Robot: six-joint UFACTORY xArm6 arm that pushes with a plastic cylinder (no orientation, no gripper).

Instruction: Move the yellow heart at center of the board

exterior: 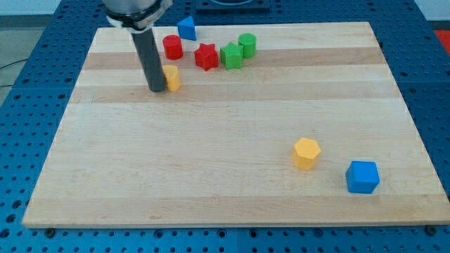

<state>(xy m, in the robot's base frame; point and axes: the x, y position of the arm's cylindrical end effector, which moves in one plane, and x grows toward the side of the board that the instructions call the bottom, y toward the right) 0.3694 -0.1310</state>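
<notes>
A small yellow block (172,77), partly hidden by the rod so its heart shape is hard to make out, lies near the board's upper left. My tip (156,90) rests on the board touching the block's left side. A yellow hexagon (306,153) lies at the lower right, far from the tip.
Above and right of the tip lie a red cylinder (173,47), a blue triangular block (186,28), a red star (206,57), a green star (231,55) and a green cylinder (247,45). A blue cube (363,176) lies near the lower right. The wooden board (225,183) sits on a blue perforated table.
</notes>
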